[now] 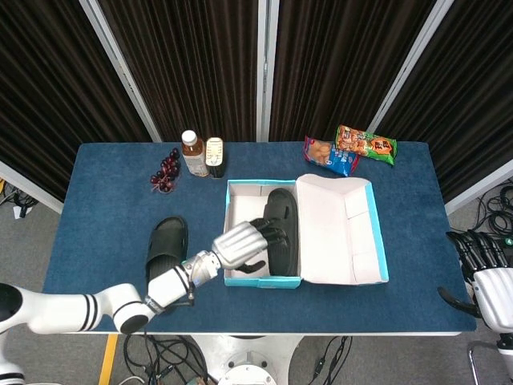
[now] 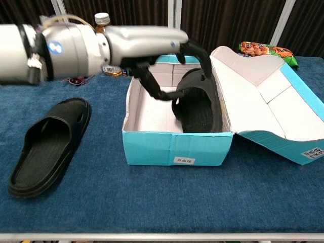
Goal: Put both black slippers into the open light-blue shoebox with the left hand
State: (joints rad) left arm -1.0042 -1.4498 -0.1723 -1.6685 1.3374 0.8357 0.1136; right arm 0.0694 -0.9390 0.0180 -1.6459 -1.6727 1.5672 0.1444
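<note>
My left hand (image 2: pixel 152 48) hangs empty, fingers spread, above the shoebox (image 1: pixel 264 281) with one slipper (image 1: pixel 280 228) inside. The second slipper (image 1: pixel 167 245) lies left of it, pointing up-frame.

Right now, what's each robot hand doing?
Left robot hand: open, holding nothing, above the slipper lying in the shoebox.
Right robot hand: open, holding nothing, still.

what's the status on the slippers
Left hand open above shoebox, holding nothing. One slipper inside, second slipper on table. Right hand idle. Path unobstructed.
</note>
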